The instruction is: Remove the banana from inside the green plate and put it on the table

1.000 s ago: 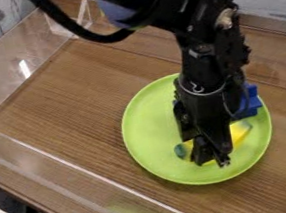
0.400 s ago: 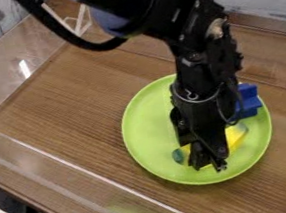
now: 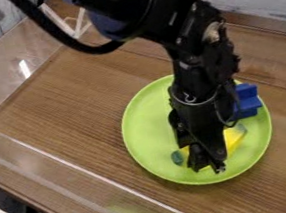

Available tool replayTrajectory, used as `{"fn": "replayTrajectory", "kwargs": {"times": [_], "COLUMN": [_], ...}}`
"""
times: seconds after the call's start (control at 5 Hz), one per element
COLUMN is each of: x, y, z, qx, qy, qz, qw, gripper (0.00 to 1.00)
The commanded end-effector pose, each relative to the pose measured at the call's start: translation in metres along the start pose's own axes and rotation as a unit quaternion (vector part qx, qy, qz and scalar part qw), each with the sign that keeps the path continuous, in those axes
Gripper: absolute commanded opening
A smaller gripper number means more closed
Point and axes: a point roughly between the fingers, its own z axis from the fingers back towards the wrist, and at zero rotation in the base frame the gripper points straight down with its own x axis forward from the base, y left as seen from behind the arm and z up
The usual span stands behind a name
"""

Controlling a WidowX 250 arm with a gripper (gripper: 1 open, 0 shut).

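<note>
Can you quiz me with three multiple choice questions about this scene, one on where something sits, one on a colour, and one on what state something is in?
1. Where is the banana?
A. inside the green plate
B. on the bare table
C. on top of the blue block

2. What colour is the block on the plate?
A. red
B. blue
C. white

3. How is the pincer positioned?
A. raised high above the table
B. parked outside the clear walls
C. lowered into the plate, closed at the banana

Answers:
1. A, the yellow banana shows beside the pincer within the plate's rim.
2. B, the block by the plate's right edge is plainly blue.
3. C, the pincer points down into the plate with its tips together at the banana.
</note>
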Motion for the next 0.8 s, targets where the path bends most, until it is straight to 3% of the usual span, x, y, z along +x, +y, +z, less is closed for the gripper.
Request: {"fn": "replayTrajectory", "kwargs": {"times": [0.0, 0.6], "x": [0.0035, 0.0012], "y": [0.0043, 0.0046], "z": [0.0096, 0.0097], "qx": [0.01, 0.009], "qy": [-0.023, -0.025], "qz": [0.003, -0.001], "qw": [0.9997, 0.9996], "gripper": [0.0, 0.0]}}
